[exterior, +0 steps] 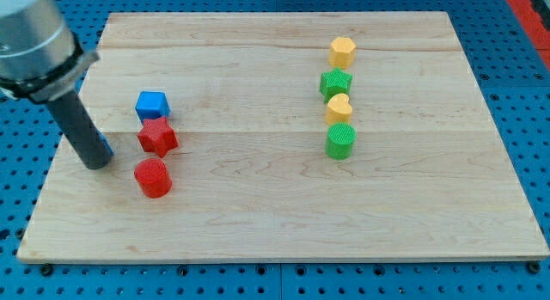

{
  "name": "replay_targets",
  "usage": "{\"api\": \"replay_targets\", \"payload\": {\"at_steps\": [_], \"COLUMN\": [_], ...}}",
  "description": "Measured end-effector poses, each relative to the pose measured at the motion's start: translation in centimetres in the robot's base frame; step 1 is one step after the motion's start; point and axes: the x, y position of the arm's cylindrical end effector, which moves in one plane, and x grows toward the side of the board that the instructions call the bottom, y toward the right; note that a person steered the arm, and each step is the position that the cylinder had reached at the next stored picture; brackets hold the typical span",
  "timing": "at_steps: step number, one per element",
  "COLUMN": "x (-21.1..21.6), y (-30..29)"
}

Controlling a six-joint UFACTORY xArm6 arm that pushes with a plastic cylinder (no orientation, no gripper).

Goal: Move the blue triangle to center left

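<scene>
My tip [96,162], a bare rod gripping nothing, sits left of the red star [157,137]. A blue sliver [105,146] touching its right side is probably the blue triangle, mostly hidden, already about centre left.

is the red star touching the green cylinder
No, the red star sits at the view's left by the blue block, far from the green cylinder.

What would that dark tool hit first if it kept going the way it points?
The wooden board: my tip points down onto it near the view's left edge. A sliver of a blue block peeks out beside the rod, likely touching, though depth is unclear.
</scene>
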Motion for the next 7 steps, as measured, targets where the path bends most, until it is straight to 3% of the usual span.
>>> {"api": "replay_targets", "payload": {"at_steps": [1, 3, 5, 7], "x": [-2.2, -0.1, -4.0, -5.1], "y": [0.0, -1.5, -2.8, -2.8]}}
